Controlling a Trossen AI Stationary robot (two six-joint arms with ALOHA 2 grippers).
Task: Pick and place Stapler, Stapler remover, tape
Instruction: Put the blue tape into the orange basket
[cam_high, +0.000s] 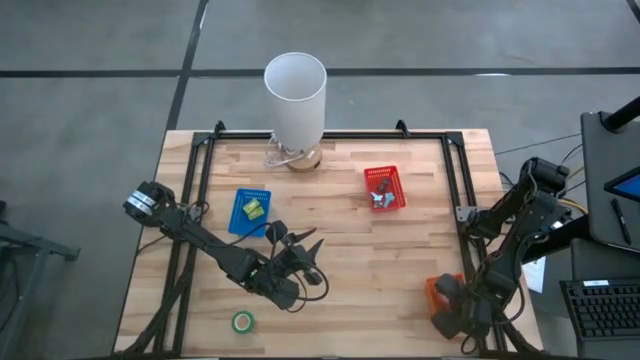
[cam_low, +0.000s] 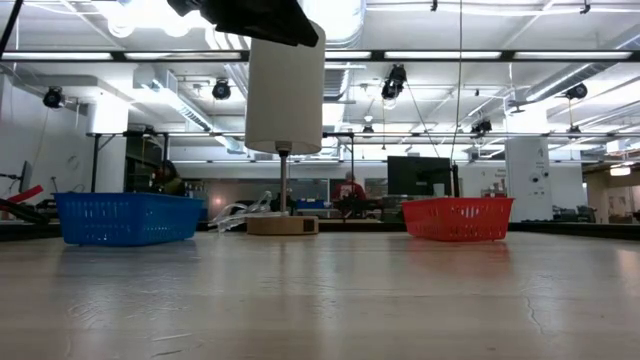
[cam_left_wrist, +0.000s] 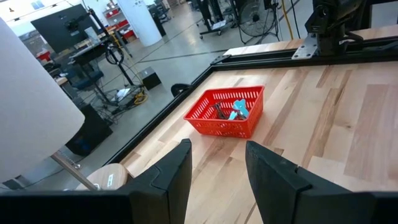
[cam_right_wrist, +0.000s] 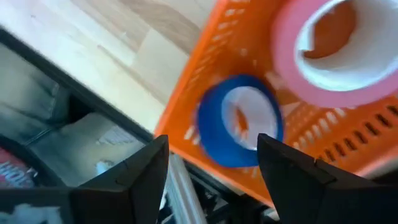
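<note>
The green tape roll (cam_high: 243, 322) lies flat on the table near its near edge. A blue tape roll (cam_right_wrist: 239, 121) and a pink tape roll (cam_right_wrist: 336, 50) sit in the orange basket (cam_high: 441, 291) at the near right corner. My right gripper (cam_right_wrist: 214, 165) hangs open over that basket, with the blue roll showing between its fingers, apart from them. A dark stapler (cam_left_wrist: 219, 111) and a pale blue stapler remover (cam_left_wrist: 238, 111) lie in the red basket (cam_high: 384, 188). My left gripper (cam_high: 297, 240) is open above the table's middle, facing the red basket (cam_left_wrist: 227, 112).
A white-shaded lamp (cam_high: 296, 95) stands at the far edge on a round wooden base (cam_low: 283, 225). The blue basket (cam_high: 250, 212) holds small yellow-green pieces. A black frame (cam_high: 330, 134) borders the table. Bare wood lies between the baskets.
</note>
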